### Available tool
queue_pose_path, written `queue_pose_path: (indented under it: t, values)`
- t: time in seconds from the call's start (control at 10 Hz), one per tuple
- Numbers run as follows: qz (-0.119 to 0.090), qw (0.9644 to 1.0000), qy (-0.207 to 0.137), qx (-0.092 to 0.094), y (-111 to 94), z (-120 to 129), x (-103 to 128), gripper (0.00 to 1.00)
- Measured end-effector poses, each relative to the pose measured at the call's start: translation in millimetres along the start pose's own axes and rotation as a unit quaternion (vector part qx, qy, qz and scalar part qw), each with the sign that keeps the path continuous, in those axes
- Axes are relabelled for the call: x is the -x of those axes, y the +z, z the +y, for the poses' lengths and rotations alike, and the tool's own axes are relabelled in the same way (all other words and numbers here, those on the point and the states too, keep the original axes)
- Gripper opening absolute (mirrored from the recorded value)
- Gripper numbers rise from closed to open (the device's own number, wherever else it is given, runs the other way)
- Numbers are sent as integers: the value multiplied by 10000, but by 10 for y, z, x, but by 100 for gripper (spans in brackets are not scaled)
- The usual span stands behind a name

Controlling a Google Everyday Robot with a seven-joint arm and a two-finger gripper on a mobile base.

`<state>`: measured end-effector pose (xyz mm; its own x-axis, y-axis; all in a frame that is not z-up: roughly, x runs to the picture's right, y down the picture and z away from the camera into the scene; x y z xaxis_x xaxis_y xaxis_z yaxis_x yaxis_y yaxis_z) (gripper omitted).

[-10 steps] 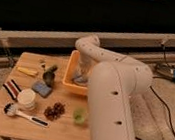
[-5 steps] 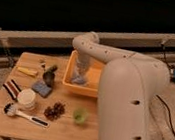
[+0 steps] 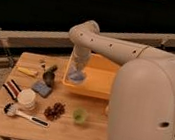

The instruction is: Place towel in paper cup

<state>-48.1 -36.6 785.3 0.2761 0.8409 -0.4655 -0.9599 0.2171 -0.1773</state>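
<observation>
A blue-grey towel (image 3: 77, 76) hangs from my gripper over the left end of the yellow tray (image 3: 102, 79) on the wooden table. My gripper (image 3: 77, 68) reaches down from the arm's elbow, closed on the towel and holding it up. The white paper cup (image 3: 26, 98) stands upright at the table's front left, well apart from the gripper.
On the wooden table (image 3: 84, 135) lie a blue pad (image 3: 41, 88), a dark scoop-like object (image 3: 49, 75), a yellow item (image 3: 27, 71), a striped cloth (image 3: 11, 89), a brush (image 3: 24, 116), a pine cone (image 3: 53, 111) and a small green cup (image 3: 78, 114). My bulky arm (image 3: 145, 110) covers the right side.
My arm's body fills more of the right side. The gripper now holds the towel over the tray's left end, higher than before.
</observation>
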Motion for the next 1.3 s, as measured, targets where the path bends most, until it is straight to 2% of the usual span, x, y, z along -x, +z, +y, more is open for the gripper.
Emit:
queue_pose_path:
  t: [0.2, 0.5, 0.7, 0.9, 1.3]
  values:
    - [-150, 9997, -101, 141, -249, 200, -81, 0]
    - [-364, 9977, -418, 397, -531, 677, -207, 0]
    - [-407, 9962, -594, 481, -561, 825, -237, 0]
    - [-361, 9940, -838, 598, -547, 1085, -334, 0]
    - [-222, 9869, -1361, 836, -526, 1650, -638, 0]
